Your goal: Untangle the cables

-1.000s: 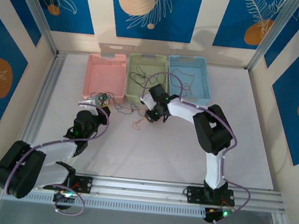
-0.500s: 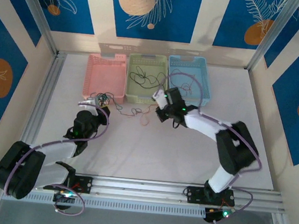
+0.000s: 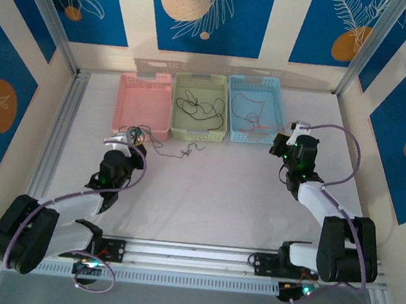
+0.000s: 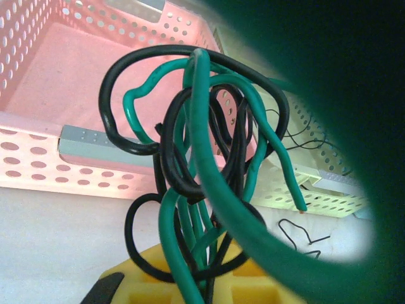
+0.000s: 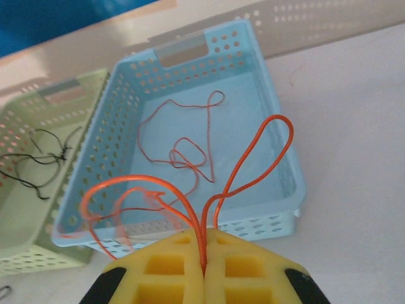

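Right hand [image 5: 204, 256] is pinching an orange-red cable [image 5: 248, 161] just before the blue basket [image 5: 262, 69], probably sorting by colour: one orange strand [image 5: 180, 155] is lying inside already. Left hand [image 4: 205, 285] is clamping the green-black clump [image 4: 199, 152] near the pink basket [image 4: 25, 152], likely anchoring it.

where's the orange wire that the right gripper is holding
In the right wrist view the orange wire loops up from the shut right gripper, on the right, close to the blue basket's near wall.
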